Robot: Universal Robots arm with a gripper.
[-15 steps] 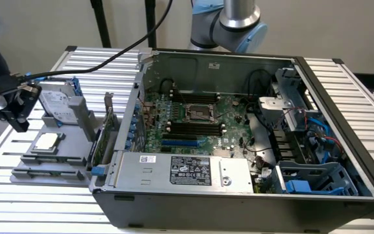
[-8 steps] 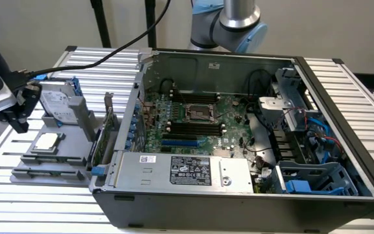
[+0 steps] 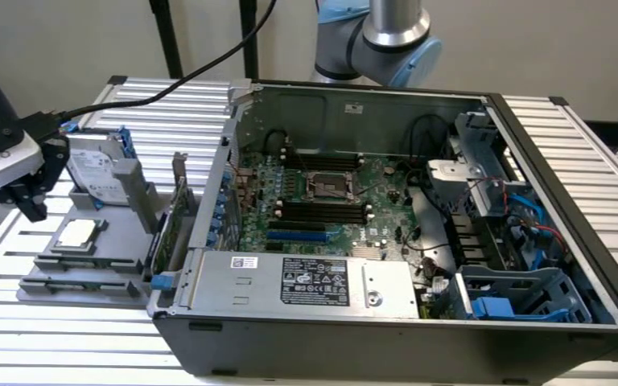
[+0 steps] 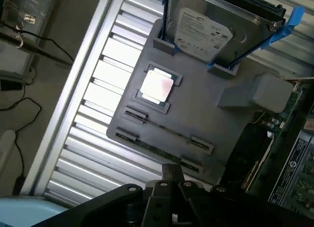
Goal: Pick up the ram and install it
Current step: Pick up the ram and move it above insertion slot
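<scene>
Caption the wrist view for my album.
End effector above a gray tray, nearest the ram lying in its slot; a silver processor chip and upright hard drive share the tray.

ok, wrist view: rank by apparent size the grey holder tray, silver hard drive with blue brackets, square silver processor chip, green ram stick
1. grey holder tray
2. silver hard drive with blue brackets
3-4. unsure: square silver processor chip covers more area; green ram stick, edge-on, is longer but much thinner.

Bright uneven light, glare on processor chip (image 4: 157, 86)
</scene>
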